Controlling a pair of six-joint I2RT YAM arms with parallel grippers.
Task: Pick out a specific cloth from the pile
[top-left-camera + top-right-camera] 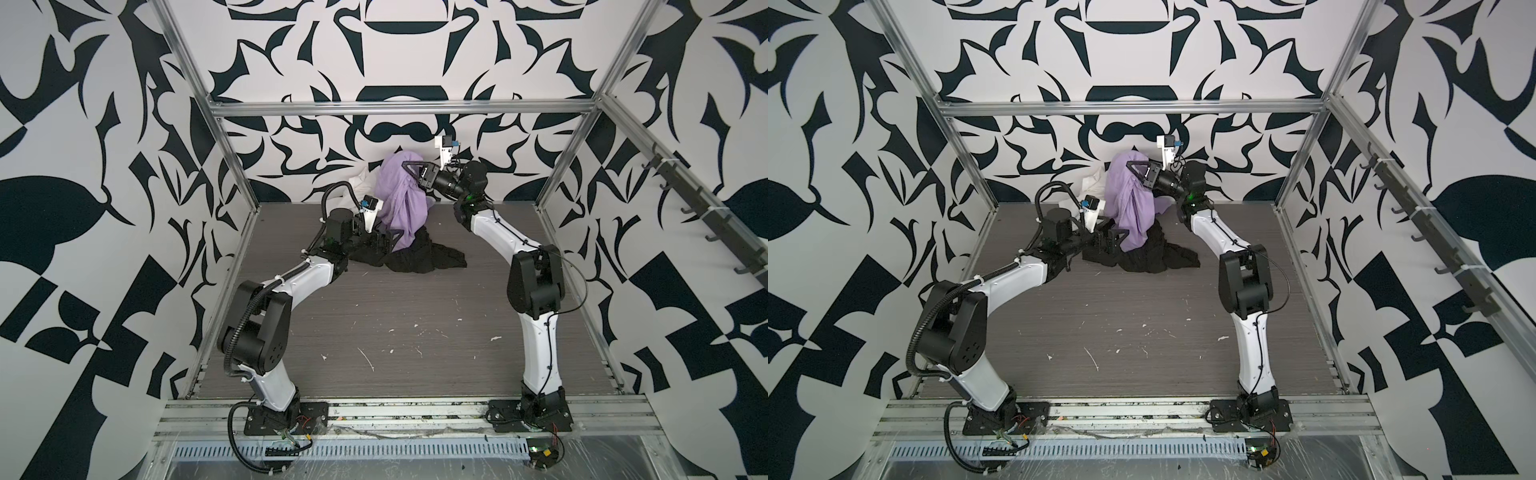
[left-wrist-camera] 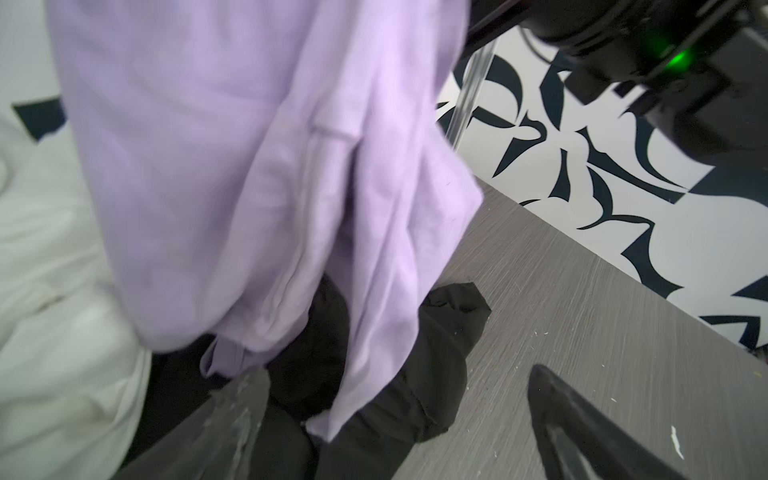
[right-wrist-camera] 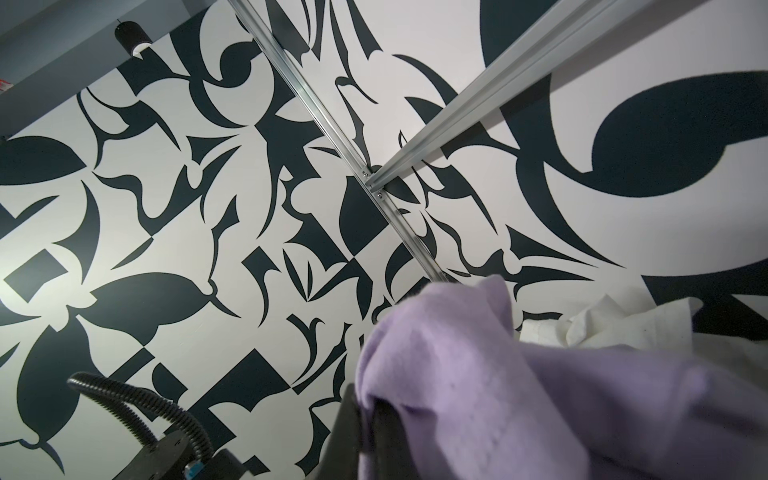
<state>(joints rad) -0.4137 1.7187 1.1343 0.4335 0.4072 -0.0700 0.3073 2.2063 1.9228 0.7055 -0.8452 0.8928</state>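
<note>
Nearest on the counter (image 1: 395,324) lies the black cloth (image 1: 419,259), with the left gripper (image 1: 395,237) spread and empty just beside it. Behind, the right gripper (image 1: 409,167) pinches the top of the lavender cloth (image 1: 401,199), whose lower end reaches the black one. The white cloth (image 1: 361,185) lies farthest. The pulling-out seems underway; next it needs more lift to clear the pile (image 1: 399,266).

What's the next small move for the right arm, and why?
Probably lift the right gripper a bit higher: it is shut on the lavender cloth, whose lower hem hangs onto the black cloth. The left gripper is open, holding nothing.
</note>
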